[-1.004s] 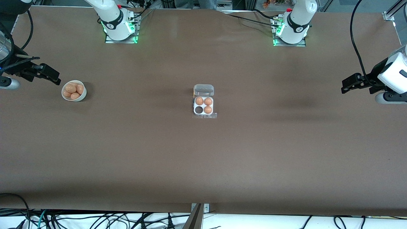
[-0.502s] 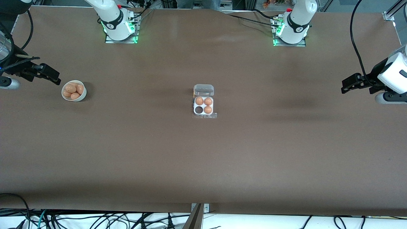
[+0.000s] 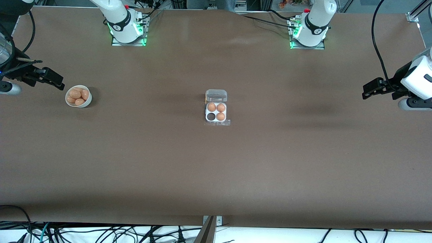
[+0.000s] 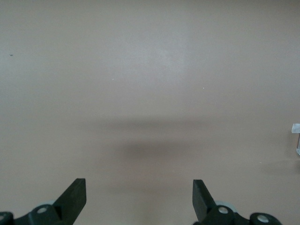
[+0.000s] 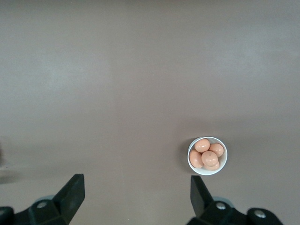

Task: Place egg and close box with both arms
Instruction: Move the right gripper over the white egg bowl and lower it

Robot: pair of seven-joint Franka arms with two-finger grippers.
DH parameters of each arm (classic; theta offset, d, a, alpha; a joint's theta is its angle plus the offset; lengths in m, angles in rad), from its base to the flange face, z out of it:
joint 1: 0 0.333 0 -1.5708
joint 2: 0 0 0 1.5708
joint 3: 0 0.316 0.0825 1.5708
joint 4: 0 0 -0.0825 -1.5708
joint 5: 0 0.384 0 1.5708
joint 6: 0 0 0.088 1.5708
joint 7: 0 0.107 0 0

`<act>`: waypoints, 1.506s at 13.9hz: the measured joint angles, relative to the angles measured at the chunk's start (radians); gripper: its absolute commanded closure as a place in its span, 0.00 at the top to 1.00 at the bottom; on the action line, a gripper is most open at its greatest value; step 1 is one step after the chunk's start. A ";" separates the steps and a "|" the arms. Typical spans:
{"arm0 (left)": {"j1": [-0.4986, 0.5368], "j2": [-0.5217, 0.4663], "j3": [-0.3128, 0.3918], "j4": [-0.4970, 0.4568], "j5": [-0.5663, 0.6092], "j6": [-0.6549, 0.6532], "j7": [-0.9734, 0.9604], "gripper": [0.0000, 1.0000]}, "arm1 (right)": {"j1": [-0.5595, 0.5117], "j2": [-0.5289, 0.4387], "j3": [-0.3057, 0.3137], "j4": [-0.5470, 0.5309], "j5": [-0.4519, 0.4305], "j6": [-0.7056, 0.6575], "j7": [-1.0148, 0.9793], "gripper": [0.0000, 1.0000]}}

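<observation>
The box lies in the middle of the table with its clear lid swung open. Three eggs fill its cells, and the cell nearer the front camera on the right arm's side is empty. Several more eggs are heaped in a white bowl toward the right arm's end. My right gripper hangs open and empty over the table just beside that bowl. My left gripper waits open and empty over bare table at the left arm's end.
The brown tabletop carries only the bowl and the box. Both arm bases stand along the edge farthest from the front camera. Cables trail past the table's near edge.
</observation>
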State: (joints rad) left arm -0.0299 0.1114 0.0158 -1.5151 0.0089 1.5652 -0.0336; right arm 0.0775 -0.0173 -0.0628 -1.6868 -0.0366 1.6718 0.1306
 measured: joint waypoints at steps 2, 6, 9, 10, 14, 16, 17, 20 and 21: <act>0.000 0.000 0.000 0.000 0.000 0.000 0.000 1.00 | 0.000 0.013 0.000 -0.004 0.000 -0.022 -0.021 1.00; 0.000 0.000 0.000 0.000 0.000 0.000 0.000 1.00 | -0.027 0.113 -0.053 -0.018 -0.003 -0.076 -0.104 1.00; 0.000 0.000 0.000 0.000 0.000 0.000 0.000 1.00 | -0.047 0.213 -0.108 -0.036 -0.003 -0.069 -0.145 1.00; 0.000 0.000 0.000 0.001 0.000 0.000 0.000 1.00 | -0.049 0.231 -0.114 -0.053 -0.005 -0.054 -0.147 1.00; 0.000 0.000 0.000 0.001 0.000 0.000 0.000 1.00 | -0.048 0.214 -0.161 -0.193 -0.011 0.092 -0.192 1.00; 0.000 0.000 0.000 0.001 0.000 0.000 0.000 1.00 | -0.049 0.197 -0.204 -0.297 -0.012 0.214 -0.255 1.00; 0.000 0.000 0.000 0.000 0.000 0.000 0.000 1.00 | -0.049 0.191 -0.223 -0.353 -0.012 0.281 -0.284 1.00; 0.000 0.000 0.000 0.000 0.000 0.000 0.000 1.00 | -0.049 0.174 -0.257 -0.510 -0.012 0.460 -0.347 1.00; 0.000 0.001 0.000 0.001 0.000 0.000 0.000 1.00 | -0.049 0.173 -0.266 -0.545 -0.012 0.495 -0.371 1.00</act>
State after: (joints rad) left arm -0.0300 0.1119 0.0158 -1.5146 0.0089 1.5652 -0.0336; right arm 0.0290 0.1560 -0.3285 -2.2315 -0.0484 2.1666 -0.2409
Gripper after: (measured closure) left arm 0.000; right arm 0.000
